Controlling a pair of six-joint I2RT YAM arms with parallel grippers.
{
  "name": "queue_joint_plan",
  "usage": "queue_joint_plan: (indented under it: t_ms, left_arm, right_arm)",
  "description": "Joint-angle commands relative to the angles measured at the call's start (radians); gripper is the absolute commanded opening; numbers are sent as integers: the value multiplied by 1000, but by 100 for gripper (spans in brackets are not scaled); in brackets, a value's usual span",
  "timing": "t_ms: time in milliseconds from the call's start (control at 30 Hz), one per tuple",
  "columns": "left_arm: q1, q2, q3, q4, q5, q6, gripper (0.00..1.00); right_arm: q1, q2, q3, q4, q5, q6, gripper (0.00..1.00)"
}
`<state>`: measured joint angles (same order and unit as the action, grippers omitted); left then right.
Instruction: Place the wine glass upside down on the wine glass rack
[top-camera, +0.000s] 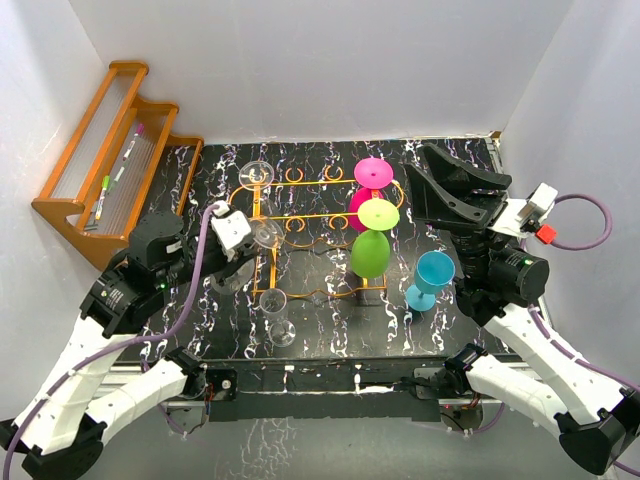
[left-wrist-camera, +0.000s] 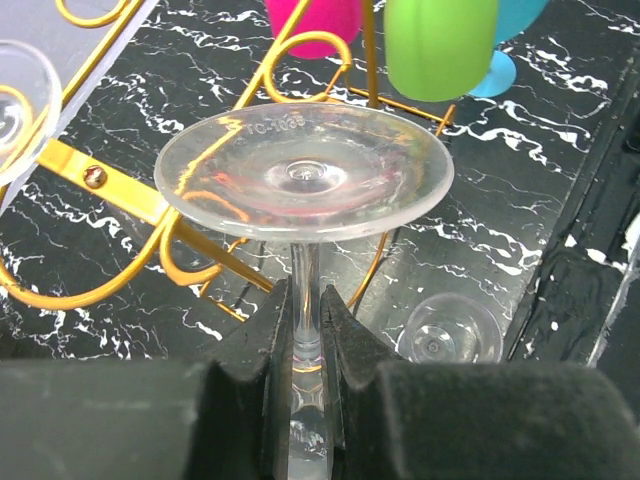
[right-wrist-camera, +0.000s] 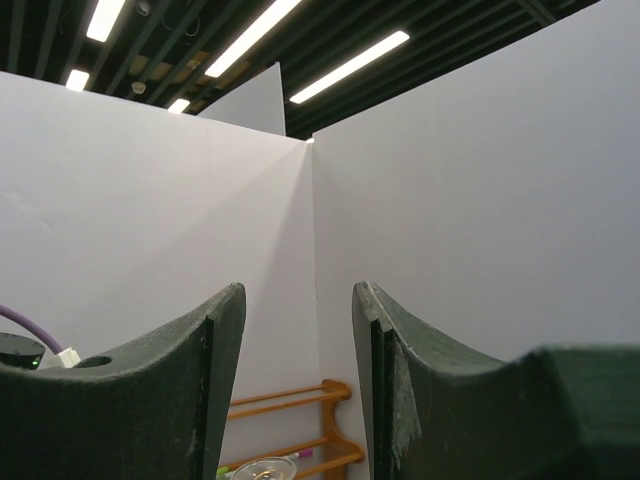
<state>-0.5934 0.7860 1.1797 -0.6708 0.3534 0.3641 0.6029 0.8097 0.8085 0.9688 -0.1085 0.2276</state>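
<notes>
Black marbled table (top-camera: 340, 338): wire rack (top-camera: 310, 216), blue glass (top-camera: 432, 276), clear glass (top-camera: 276, 310).

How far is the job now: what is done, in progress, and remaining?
Done: a pink glass, a green glass and a hung clear glass hang inverted on the rack. In hand: the left gripper pinches the held wine glass by its stem, foot up, beside the rack. Left: seat it in a slot. The right gripper is open.

embossed code on foot of clear wine glass (left-wrist-camera: 300, 175), reads roughly "tc-103", last characters unclear.
</notes>
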Motion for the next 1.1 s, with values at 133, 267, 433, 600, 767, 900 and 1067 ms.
queue_joint_plan:
  t_ms: [133,267,433,600,767,900,1067]
  left_arm:
    - [25,-31,-30,124,-84,-40,0]
    - [30,-39,-41,129,-87,-37,0]
    - [31,-40,-57,139,-87,-39,0]
    - [36,-36,-77,152,-64,-54,0]
    - [38,-30,-89,168,-64,-56,0]
    - [39,-35,-102,191,-96,-68,0]
    - [45,-44,-136,221,-154,-75,0]
  right_arm:
    - [3,-3,43,10,-25,19,49]
    - [3,-3,44,10,-28,23,49]
    - [3,0,46,11,-31,25,49]
    - [4,0,49,11,-37,25,49]
    - [4,-5,44,9,-39,26,49]
    - [4,-13,44,-5,-40,17,49]
    - [4,-20,41,-15,-40,9,49]
